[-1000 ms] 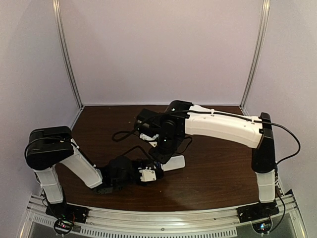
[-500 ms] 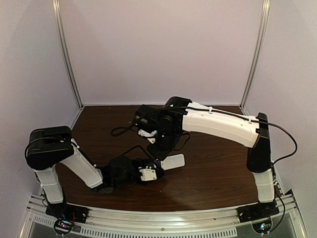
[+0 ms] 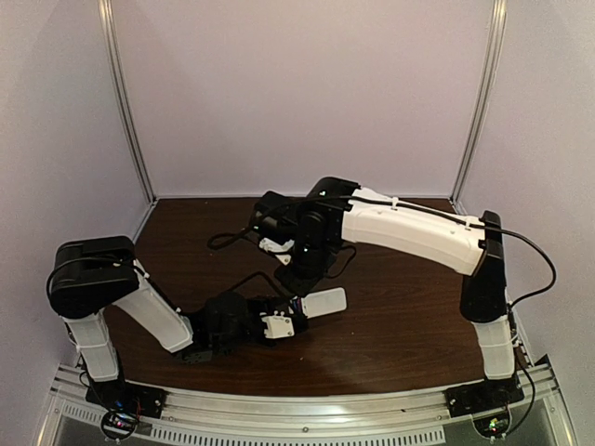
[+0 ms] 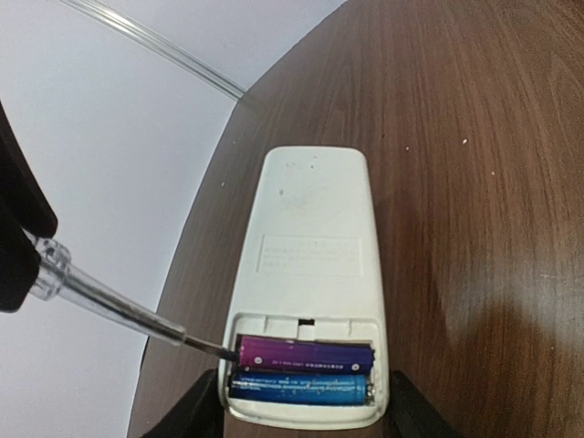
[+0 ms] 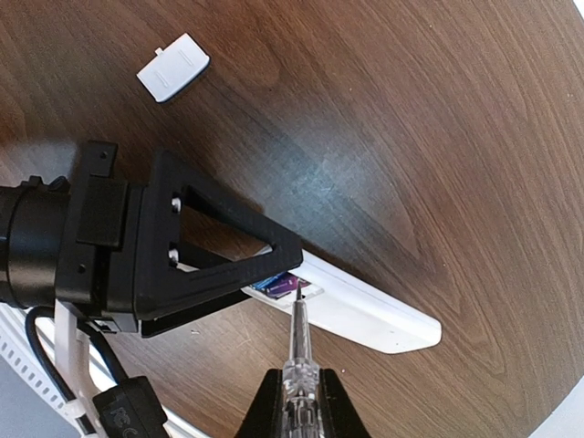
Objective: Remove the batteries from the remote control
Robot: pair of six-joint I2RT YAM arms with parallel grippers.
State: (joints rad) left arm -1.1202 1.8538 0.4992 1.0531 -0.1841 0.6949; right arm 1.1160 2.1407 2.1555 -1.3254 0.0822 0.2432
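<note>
The remote control (image 4: pixel 310 237) lies back up on the table, its compartment open. The purple-pink battery (image 4: pixel 306 352) and the blue battery (image 4: pixel 301 387) lie side by side inside. My left gripper (image 4: pixel 306 420) is shut on the remote's near end, one finger (image 4: pixel 193 412) on each side. My right gripper (image 5: pixel 298 406) is shut on a clear-handled pointed tool (image 5: pixel 297 347). The tool's tip (image 4: pixel 205 345) touches the left end of the purple-pink battery. In the top view the remote (image 3: pixel 323 302) lies at the tip of the left gripper (image 3: pixel 284 321), just below the right gripper (image 3: pixel 296 279).
A small white battery cover (image 5: pixel 173 68) lies loose on the dark wooden table (image 5: pixel 438 137), apart from the remote. The left arm's black fingers (image 5: pixel 210 246) stand close to the tool. Pale walls enclose the table's back and sides.
The right arm's wrist has shifted slightly to the left and away over the remote's end. The left gripper and the remote have stayed in place.
</note>
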